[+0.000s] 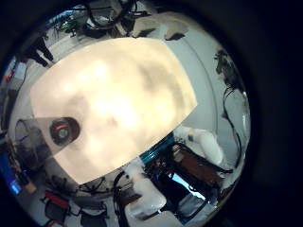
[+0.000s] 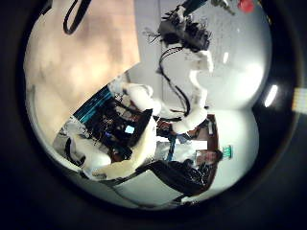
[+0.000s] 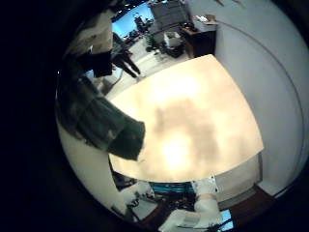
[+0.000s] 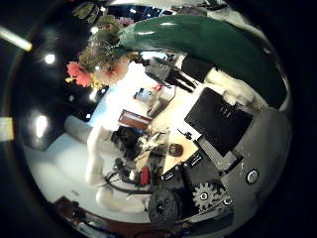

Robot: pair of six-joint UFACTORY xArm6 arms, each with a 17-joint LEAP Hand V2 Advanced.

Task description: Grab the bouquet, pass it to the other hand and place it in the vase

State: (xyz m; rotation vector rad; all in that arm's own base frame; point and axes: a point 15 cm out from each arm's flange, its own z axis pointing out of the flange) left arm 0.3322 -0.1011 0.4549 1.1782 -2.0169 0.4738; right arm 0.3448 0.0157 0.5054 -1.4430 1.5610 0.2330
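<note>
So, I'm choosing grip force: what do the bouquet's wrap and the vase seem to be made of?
The wrap on the bouquet looks like smooth, glossy sheet, perhaps plastic film or coated paper: bright highlights run along it. The vase on the table looks like clear glass or hard plastic, since the tabletop shows through its wall; which one cannot be told.

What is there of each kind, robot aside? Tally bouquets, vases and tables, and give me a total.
bouquet: 1
vase: 1
table: 1
Total: 3
</note>
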